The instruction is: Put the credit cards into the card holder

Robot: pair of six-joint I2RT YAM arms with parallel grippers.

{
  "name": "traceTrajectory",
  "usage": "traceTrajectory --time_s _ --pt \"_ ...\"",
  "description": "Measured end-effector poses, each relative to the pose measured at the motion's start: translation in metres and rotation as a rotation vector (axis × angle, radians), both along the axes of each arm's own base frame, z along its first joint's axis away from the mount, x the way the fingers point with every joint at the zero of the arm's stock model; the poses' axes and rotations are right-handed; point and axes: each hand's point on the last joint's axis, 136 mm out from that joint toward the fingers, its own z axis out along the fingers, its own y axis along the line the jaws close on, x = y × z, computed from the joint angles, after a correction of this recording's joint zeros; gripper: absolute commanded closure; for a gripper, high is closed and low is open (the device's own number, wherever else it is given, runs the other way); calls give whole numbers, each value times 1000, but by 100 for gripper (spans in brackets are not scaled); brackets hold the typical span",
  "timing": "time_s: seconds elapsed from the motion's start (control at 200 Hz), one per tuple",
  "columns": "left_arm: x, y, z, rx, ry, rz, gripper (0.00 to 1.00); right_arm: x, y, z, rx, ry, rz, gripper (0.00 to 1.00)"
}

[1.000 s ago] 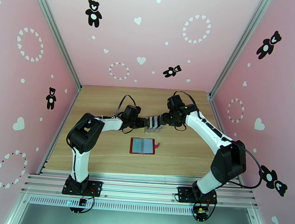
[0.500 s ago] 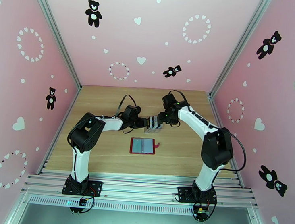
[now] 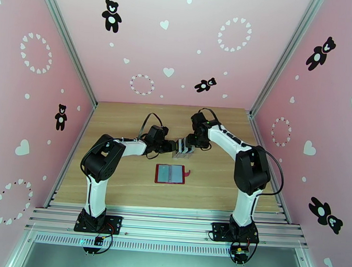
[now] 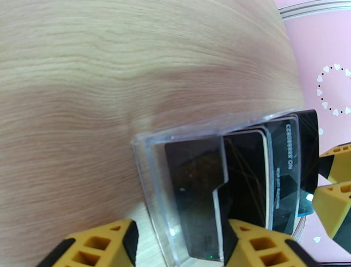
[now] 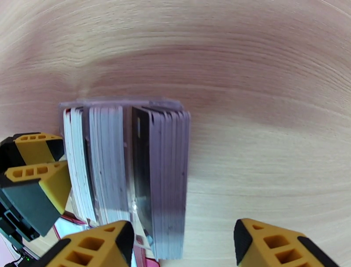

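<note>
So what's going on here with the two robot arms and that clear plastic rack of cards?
Both arms reach to the clear plastic slotted rack mid-way across the wooden table, where the thin plastic credit cards stand on edge. The left gripper straddles one end of the rack; whether it squeezes is unclear. The right gripper hovers open at the cards, holding none. The dark-red folding card holder lies open nearer the arm bases.

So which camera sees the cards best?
The right wrist view: the cards stand on edge in the clear rack, close up, with their edges lined up side by side. The left wrist view shows dark card faces through the rack's wall. The top view shows them tiny.
</note>
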Motion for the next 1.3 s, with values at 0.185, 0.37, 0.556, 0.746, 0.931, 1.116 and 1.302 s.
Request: traceTrajectory --time_s 0.185,0.37,0.556,0.746,0.931,1.116,1.302 --pt "0 0 0 -1 1 -1 43 7 4 -9 -2 10 1 35" --pt "0 0 0 -1 1 -1 43 12 5 -7 -3 -1 5 35" --pt "0 0 0 -3 1 -2 45 12 3 -8 -10 -3 5 39" --pt "-1 -1 1 -5 1 -5 46 11 1 -12 -16 3 3 41" --pt "-1 -1 1 -5 1 -5 46 10 -1 -14 -20 4 2 42" --pt "-1 -1 1 -5 1 -5 46 11 0 -13 -20 -1 7 52" --pt "-2 -2 1 -7 2 -9 46 12 0 -10 -18 -9 15 56"
